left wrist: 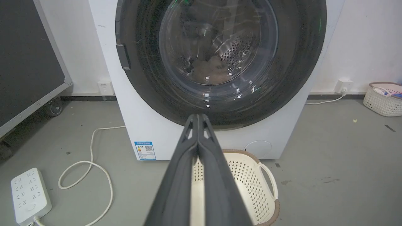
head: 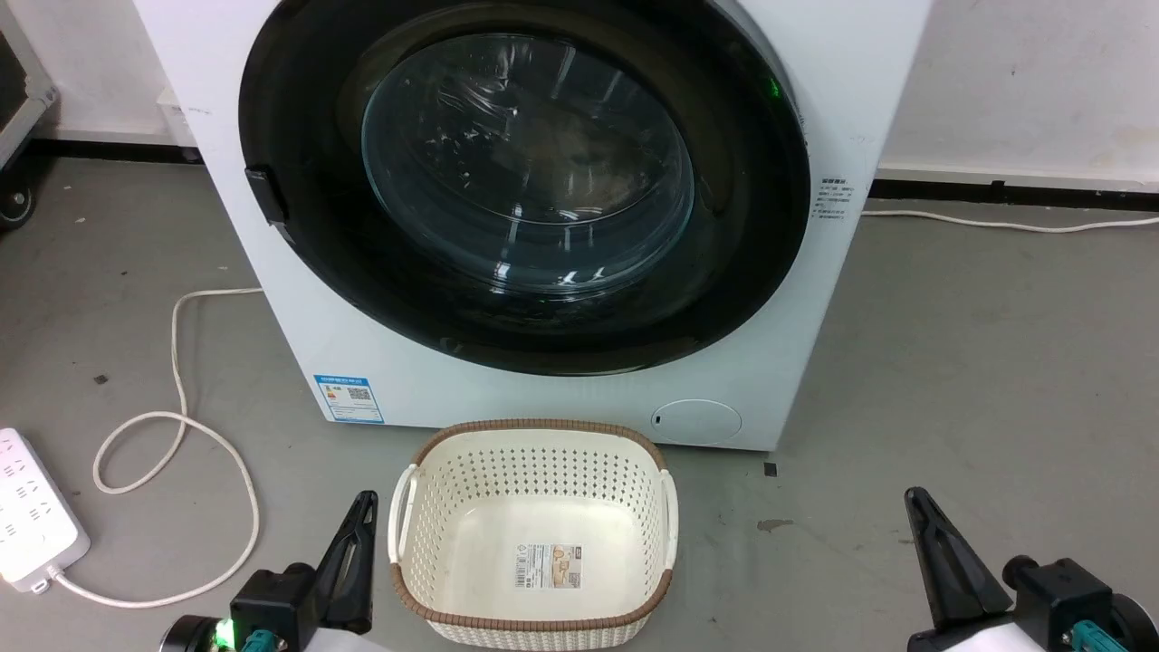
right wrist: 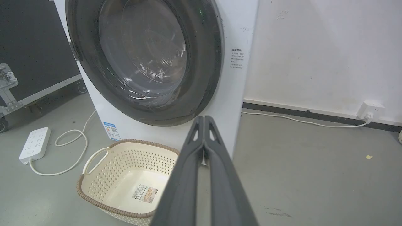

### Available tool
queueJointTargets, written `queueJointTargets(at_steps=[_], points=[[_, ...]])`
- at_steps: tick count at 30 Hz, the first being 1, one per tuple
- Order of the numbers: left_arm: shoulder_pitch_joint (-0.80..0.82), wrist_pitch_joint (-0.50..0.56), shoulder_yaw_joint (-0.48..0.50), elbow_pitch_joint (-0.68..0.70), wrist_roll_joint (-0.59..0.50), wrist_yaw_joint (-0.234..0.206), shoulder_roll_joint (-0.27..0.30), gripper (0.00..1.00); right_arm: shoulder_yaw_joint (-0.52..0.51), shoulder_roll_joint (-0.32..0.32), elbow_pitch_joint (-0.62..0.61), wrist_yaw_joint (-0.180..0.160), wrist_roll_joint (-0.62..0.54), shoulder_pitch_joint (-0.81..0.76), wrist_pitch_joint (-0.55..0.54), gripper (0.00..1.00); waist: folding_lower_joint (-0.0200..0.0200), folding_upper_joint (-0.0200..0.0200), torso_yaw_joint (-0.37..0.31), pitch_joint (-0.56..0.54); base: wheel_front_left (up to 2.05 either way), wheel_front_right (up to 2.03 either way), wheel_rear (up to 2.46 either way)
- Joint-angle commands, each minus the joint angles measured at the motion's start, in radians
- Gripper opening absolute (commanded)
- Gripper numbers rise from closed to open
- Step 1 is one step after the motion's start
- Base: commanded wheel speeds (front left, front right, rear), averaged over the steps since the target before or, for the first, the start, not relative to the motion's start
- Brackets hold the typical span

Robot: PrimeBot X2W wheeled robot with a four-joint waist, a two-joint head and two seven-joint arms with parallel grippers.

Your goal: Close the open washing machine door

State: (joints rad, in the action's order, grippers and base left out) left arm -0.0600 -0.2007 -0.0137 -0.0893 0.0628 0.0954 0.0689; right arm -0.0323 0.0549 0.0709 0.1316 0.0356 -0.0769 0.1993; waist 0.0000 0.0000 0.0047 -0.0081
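Both hands are closed and empty. The left hand sits at 7 o'clock in the head view with its 2 dark fingers pressed flat together, and the right hand at 5 o'clock is the same. Neither touches anything.

Between them, at 6 o'clock, the cream basket rests on the floor. It holds only a label on its bottom, and its far rim is just beside the foot of the washing machine.

At 12 o'clock from both hands, the washing machine door covers most of the white front. Its black rim looks flush all round and neither wrist view shows a gap, so I judge it already shut, or at worst not fully latched.

If a confirming press is wanted, the left hand suits it best.
- **Where to press:** closed fingertips on the black rim near the handle tab at the door's 9 o'clock. That is probably farthest from the hinge.
- **What to avoid:** the bulging glass.
- **How to move:** rise over the basket first, then push straight in.

The power strip and its looped cable lie at 8 o'clock, so any rolling forward should steer clear of them.
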Motion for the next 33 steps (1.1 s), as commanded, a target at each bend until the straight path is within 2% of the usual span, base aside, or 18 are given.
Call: queueJointTargets(at_steps=[1,33], points=[[0.013,0.008,0.003,0.006,-0.007,-0.007,-0.004,0.00,0.001,-0.001,-0.007,0.000,-0.006,0.014,-0.006,0.00,0.0000,0.0000,0.000,0.000,0.00,0.00,0.00],[0.030,0.077,0.007,0.036,-0.027,-0.039,-0.009,0.00,0.012,-0.002,-0.030,0.000,-0.017,0.037,-0.075,0.00,0.0000,0.0000,-0.002,0.003,0.00,0.00,0.00]])
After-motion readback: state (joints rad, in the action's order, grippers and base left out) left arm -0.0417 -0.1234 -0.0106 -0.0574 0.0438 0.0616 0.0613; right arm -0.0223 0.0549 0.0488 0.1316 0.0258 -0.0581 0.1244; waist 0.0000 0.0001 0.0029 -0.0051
